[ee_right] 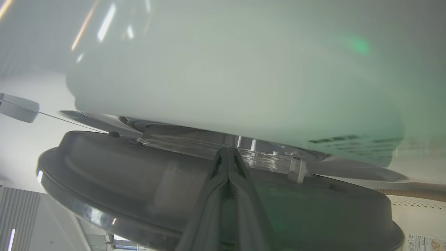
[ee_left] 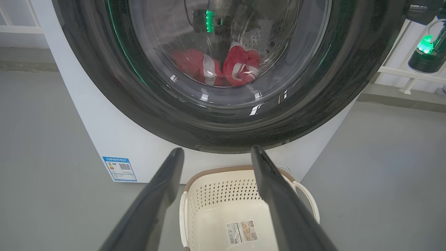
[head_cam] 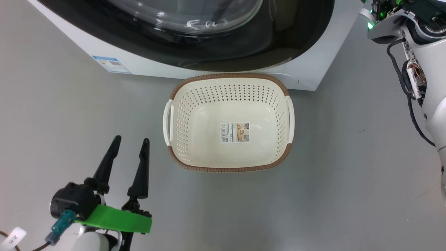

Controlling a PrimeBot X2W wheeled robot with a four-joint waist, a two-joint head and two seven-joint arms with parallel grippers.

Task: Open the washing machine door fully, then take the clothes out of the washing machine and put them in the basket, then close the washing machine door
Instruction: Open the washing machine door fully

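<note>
The washing machine [head_cam: 146, 66] fills the top of the head view, and its black-rimmed door [head_cam: 278, 38] with the glass bowl faces me. Through the glass the red clothes [ee_left: 240, 66] with white stripes lie in the drum. The cream basket [head_cam: 181, 115] stands empty on the floor right in front of the machine. My left gripper [head_cam: 130, 141] hovers open to the basket's left, holding nothing. My right gripper [ee_right: 228, 155] is shut, its tips tucked into the narrow gap between the door's [ee_right: 139, 181] inner side and the white machine front [ee_right: 226, 80].
A blue energy label [head_cam: 111, 64] sticks on the machine's lower front. My right arm [head_cam: 418, 52], with cables and a green light, reaches in at the upper right of the head view. Grey floor [head_cam: 348, 174] surrounds the basket. A white rail [ee_left: 411, 75] runs to the machine's right.
</note>
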